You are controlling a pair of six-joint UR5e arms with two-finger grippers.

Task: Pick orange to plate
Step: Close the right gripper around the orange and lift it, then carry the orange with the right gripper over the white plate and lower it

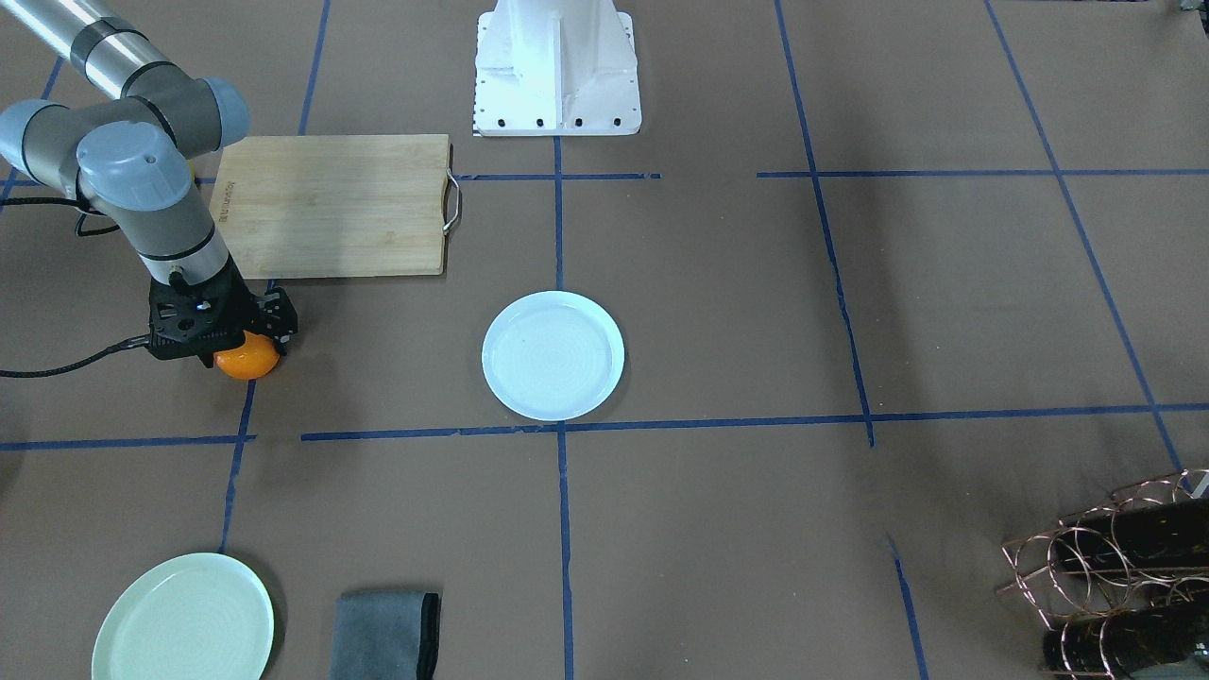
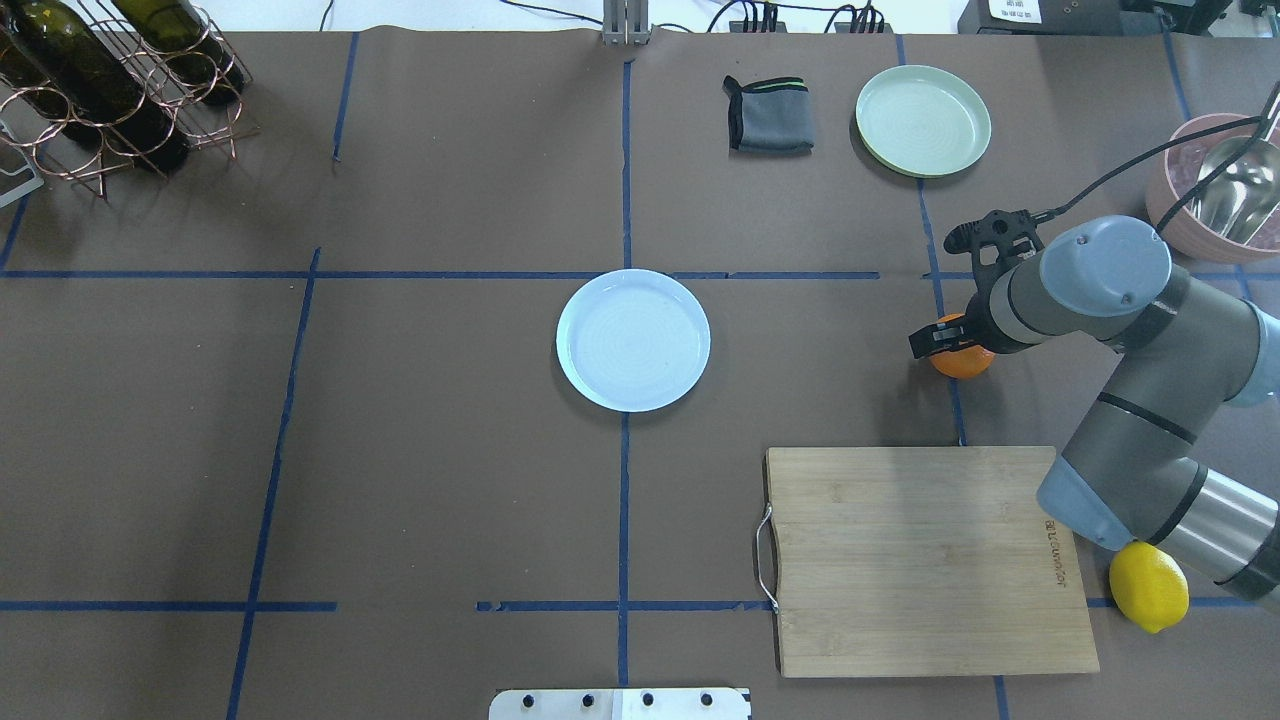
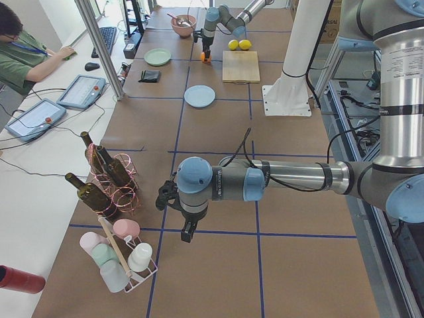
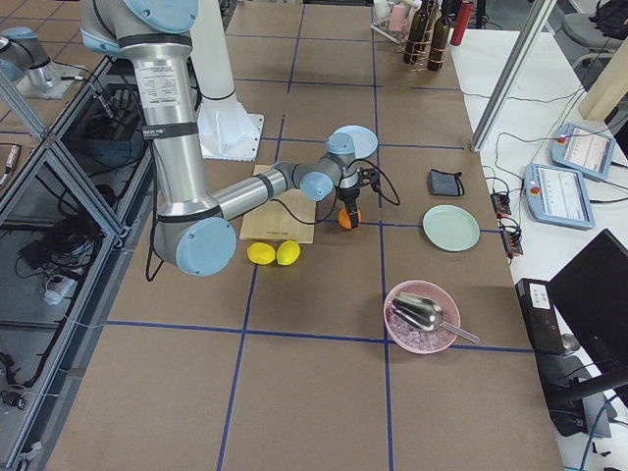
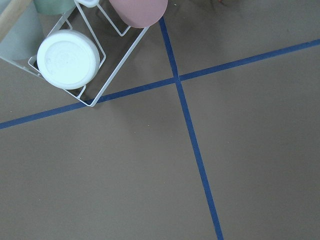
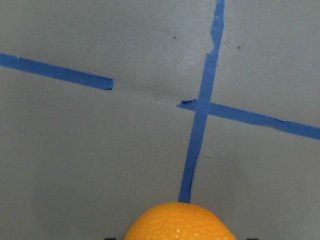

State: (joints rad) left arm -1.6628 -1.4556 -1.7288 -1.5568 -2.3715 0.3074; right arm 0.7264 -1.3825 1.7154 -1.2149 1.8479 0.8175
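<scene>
Glossy plate (image 1: 553,354), dimpled orange (image 1: 247,364), wooden board (image 1: 331,203), matt brown table (image 1: 756,312)

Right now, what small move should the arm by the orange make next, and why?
Probably a short lift straight up, if the right gripper has closed: it straddles the orange, I cannot tell how tightly, and the plate sits empty some way off.

- From the plate (image 2: 633,340) toward the orange (image 2: 963,363), the table (image 2: 820,350) lies bare: an open lane.
- The cutting board (image 2: 925,560) lies flat robot-side of the plate, beside that lane.
- The grey cloth (image 2: 768,120) and mint plate (image 2: 922,120) lie beyond the plate, well apart.
</scene>
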